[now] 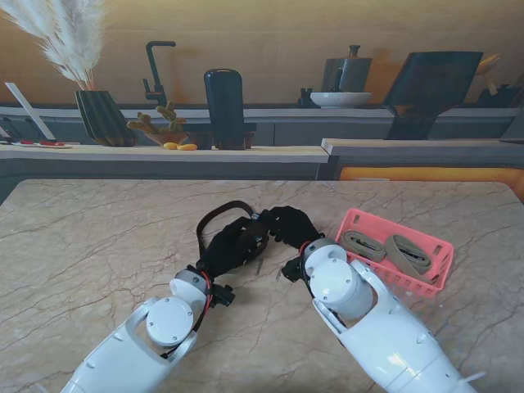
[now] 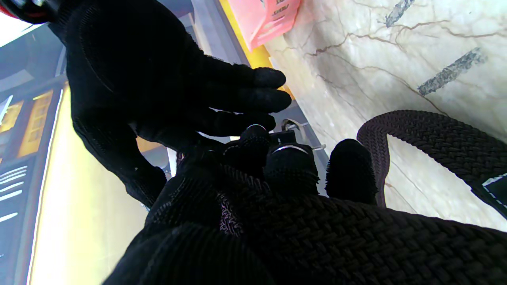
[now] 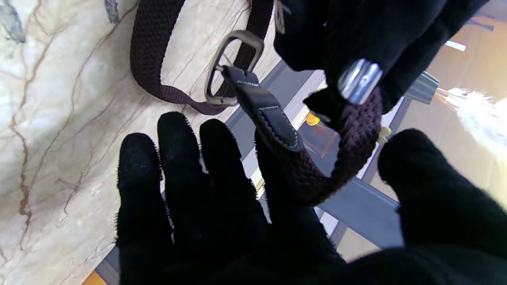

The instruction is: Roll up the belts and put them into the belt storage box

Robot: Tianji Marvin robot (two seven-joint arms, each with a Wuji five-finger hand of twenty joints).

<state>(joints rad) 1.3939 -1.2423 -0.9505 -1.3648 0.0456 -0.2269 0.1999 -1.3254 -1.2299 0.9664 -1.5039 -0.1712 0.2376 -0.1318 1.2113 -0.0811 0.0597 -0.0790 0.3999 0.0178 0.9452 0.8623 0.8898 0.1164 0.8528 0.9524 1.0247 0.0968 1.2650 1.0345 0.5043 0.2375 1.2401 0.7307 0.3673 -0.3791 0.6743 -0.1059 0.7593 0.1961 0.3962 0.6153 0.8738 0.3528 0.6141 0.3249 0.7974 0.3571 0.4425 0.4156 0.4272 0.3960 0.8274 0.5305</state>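
At frame centre my left hand (image 1: pixel 232 248) grips the dark belt (image 1: pixel 214 219), looping above it. My right hand (image 1: pixel 288 224) touches it, fingers spread. The pink box (image 1: pixel 438 266) sits right, holding two belts (image 1: pixel 386 249).

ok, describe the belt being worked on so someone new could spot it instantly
Start at the marble table, then the pink basket on its right side. Just left of the basket, the two black-gloved hands meet mid-table, and the belt loops out from between them. It is dark braided webbing with a metal buckle, still unrolled, unlike the two tan belts coiled inside the basket.
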